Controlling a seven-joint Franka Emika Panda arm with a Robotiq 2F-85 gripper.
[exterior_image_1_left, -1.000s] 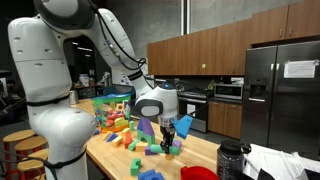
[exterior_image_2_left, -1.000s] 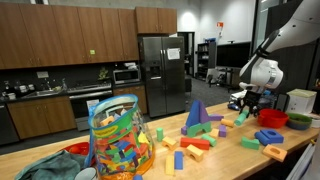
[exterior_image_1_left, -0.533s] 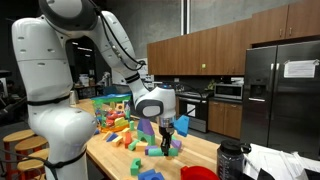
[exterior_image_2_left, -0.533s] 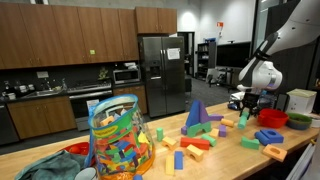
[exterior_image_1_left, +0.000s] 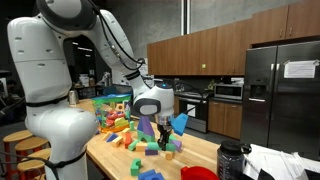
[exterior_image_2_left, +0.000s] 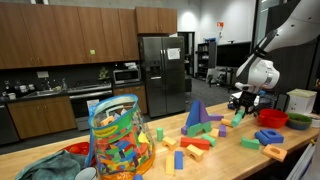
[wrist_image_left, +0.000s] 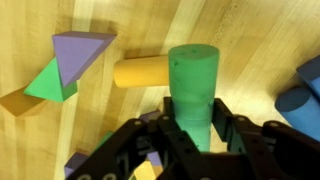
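Item: green cylinder (wrist_image_left: 193, 85), gripped mid-length by the gripper (wrist_image_left: 195, 125) and held over the wooden table (wrist_image_left: 240, 30). Long axis is set 12-to-6 in the wrist view. A yellow cylinder (wrist_image_left: 140, 72) is noted at 10 o'clock.

A wooden table (wrist_image_left: 240, 30) bears a yellow cylinder (wrist_image_left: 138, 72), a purple wedge (wrist_image_left: 80, 48) and scattered blocks (exterior_image_2_left: 197, 143).

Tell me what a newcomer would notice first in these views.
The gripper clamps a green cylinder over the wooden table, with a yellow cylinder lying close by. In an exterior view, a clear bag of bright blocks stands at the table's near end.
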